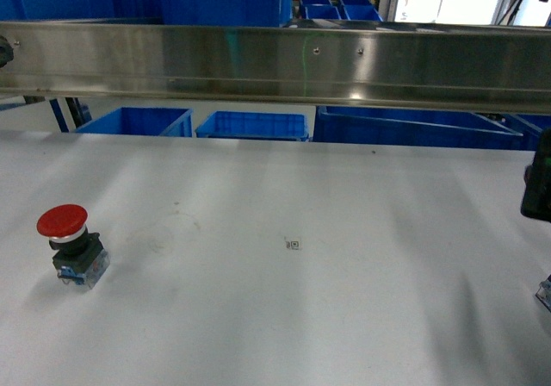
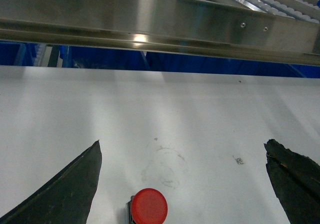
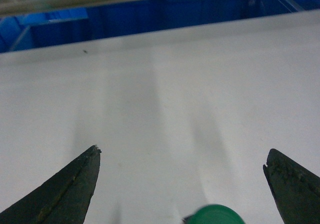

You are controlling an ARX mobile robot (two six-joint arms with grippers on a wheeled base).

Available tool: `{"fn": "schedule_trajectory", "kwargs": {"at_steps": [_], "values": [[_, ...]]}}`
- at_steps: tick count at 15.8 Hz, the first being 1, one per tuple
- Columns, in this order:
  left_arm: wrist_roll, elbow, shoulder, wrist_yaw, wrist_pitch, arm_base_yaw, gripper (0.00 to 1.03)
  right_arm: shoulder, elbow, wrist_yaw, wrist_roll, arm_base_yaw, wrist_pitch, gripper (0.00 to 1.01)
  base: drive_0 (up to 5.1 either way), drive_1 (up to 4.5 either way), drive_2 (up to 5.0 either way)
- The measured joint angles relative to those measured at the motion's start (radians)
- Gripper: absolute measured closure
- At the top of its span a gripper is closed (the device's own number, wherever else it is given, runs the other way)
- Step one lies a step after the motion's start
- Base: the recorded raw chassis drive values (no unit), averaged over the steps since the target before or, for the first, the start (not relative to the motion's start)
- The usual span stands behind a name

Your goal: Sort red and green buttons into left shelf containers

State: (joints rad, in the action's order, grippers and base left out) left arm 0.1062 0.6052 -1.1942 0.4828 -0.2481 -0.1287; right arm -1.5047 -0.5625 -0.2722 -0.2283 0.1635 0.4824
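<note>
red button upright on white table, steel rail beyond, both tools wide apart

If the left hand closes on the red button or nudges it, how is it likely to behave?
The red button looks rigid, so it probably won't deform. Its wide round cap over a narrower collar and small clear base suggests it's top-heavy and apt to tip if pushed high. The smooth domed cap may slip; the open left hand would likely grip lower.

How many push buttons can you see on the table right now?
2. The red button stands at the table's left, between the open left gripper fingers. A green button cap peeks in below the open right gripper. Others may sit off-frame.
</note>
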Motion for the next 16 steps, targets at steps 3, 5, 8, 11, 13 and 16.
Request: {"fn": "schedule_trajectory", "kwargs": {"at_steps": [3,5,8,11,13,16], "values": [[0.000,0.000,0.000,0.005,-0.003,0.003,0.05,-0.008,0.010,0.019,-0.008,-0.013,0.010,0.03,0.0,0.00,0.0],[0.000,0.000,0.000,0.004,-0.001,0.001,0.05,-0.049,0.026,0.035,-0.010,-0.016,0.021,0.03,0.0,0.00,0.0],[0.000,0.000,0.000,0.004,-0.001,0.000,0.05,-0.100,0.055,0.046,-0.015,-0.045,0.044,0.03,0.0,0.00,0.0],[0.000,0.000,0.000,0.004,-0.001,0.001,0.05,-0.136,0.068,0.056,-0.020,-0.079,0.073,0.03,0.0,0.00,0.0],[0.000,0.000,0.000,0.004,-0.002,0.001,0.05,-0.208,0.075,0.081,-0.037,-0.076,0.118,0.03,0.0,0.00,0.0],[0.000,0.000,0.000,0.004,-0.001,0.001,0.05,-0.385,0.003,0.032,-0.054,-0.025,0.209,0.24,0.0,0.00,0.0]]}}
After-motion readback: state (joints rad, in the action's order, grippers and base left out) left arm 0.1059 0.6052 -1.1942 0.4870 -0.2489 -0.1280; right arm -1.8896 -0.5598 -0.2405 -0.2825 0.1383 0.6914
